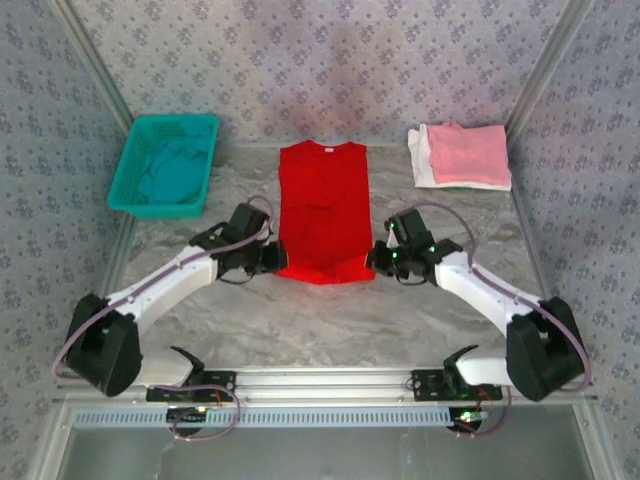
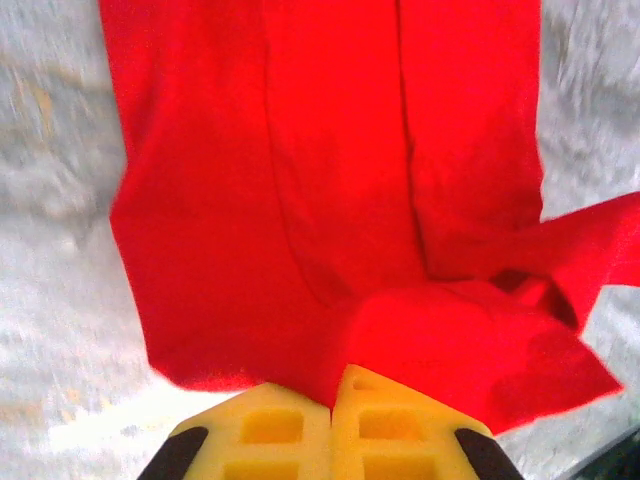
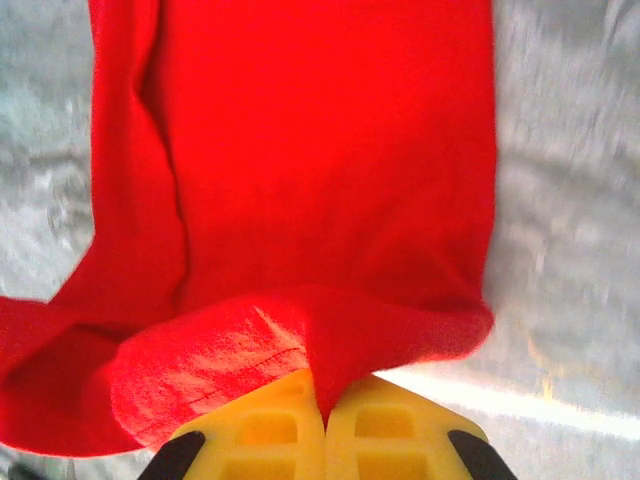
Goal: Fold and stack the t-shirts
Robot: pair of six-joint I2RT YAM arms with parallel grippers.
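Left tool [image 2: 334, 388], right tool [image 3: 325, 392] pinch red t-shirt [image 1: 322, 205] hem.

Both arms stretch forward and inward, forearms converging. The left gripper [image 1: 281, 258] and right gripper [image 1: 373, 260] face each other, yellow pads [image 2: 270, 425] pressed together, each apparently nipping a fold of the red t-shirt [image 1: 322, 200].
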